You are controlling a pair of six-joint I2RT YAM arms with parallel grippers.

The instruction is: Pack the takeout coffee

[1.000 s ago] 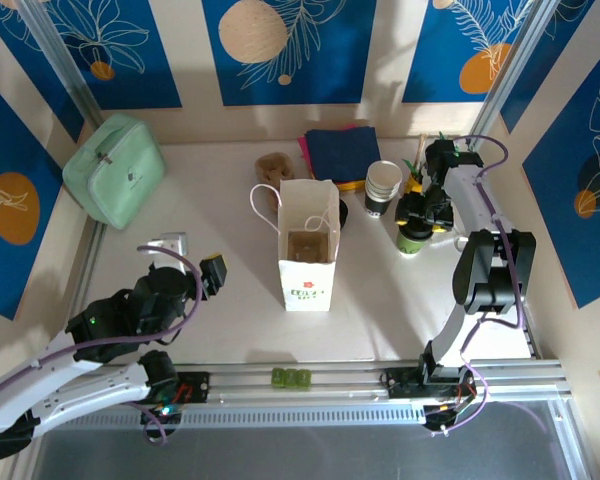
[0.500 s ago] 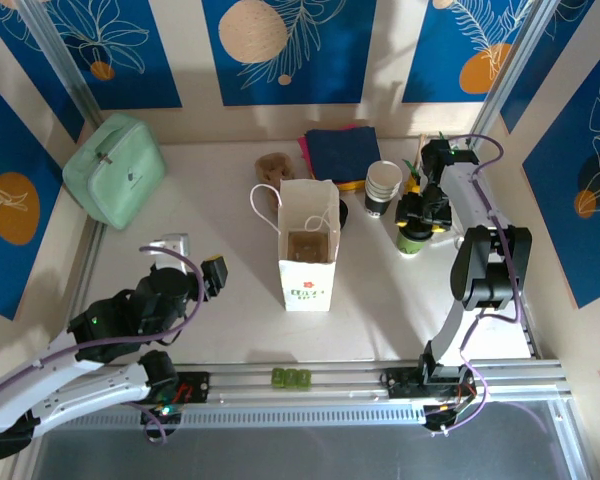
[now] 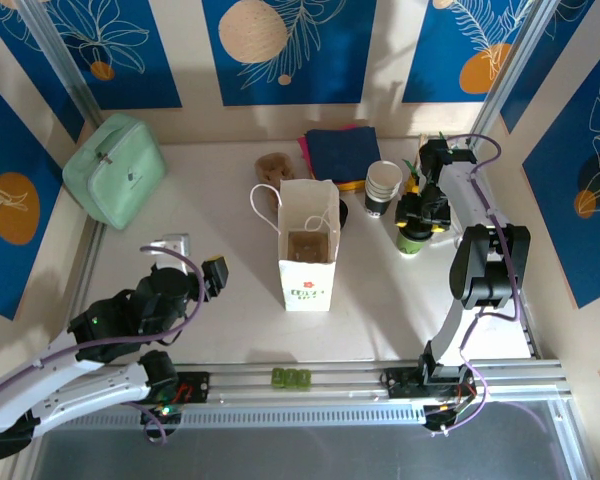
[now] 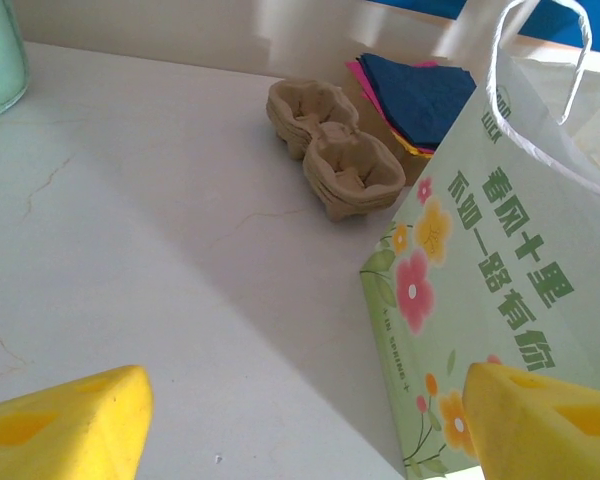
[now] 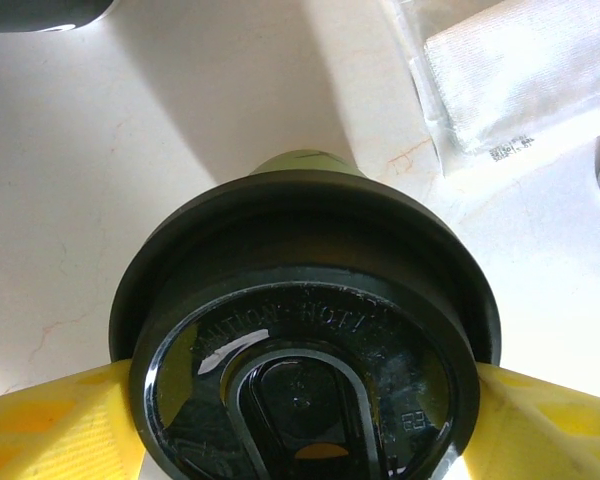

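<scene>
A stack of white ribbed cups with a dark base stands at the back right. Just right of it stands the takeout coffee, a green cup (image 3: 410,243) under a black lid (image 5: 305,340). My right gripper (image 3: 412,222) hangs over that lidded cup, a yellow finger (image 5: 50,420) on each side of the lid, above its rim. The jaws stand wide, and they do not touch the cup wall. My left gripper (image 3: 215,270) hovers open and holds nothing, left of the flowered paper bag (image 3: 307,260), whose side is close in the left wrist view (image 4: 500,300).
A brown cardboard cup carrier (image 4: 335,150) lies behind the bag, beside folded blue and pink napkins (image 3: 340,150). A mint green pouch (image 3: 113,168) sits at the back left. A wrapped white packet (image 5: 520,70) lies near the lidded cup.
My right gripper's jaws have drawn in a little around the lidded cup, and its wrist has shifted slightly. The left arm has stayed put.
</scene>
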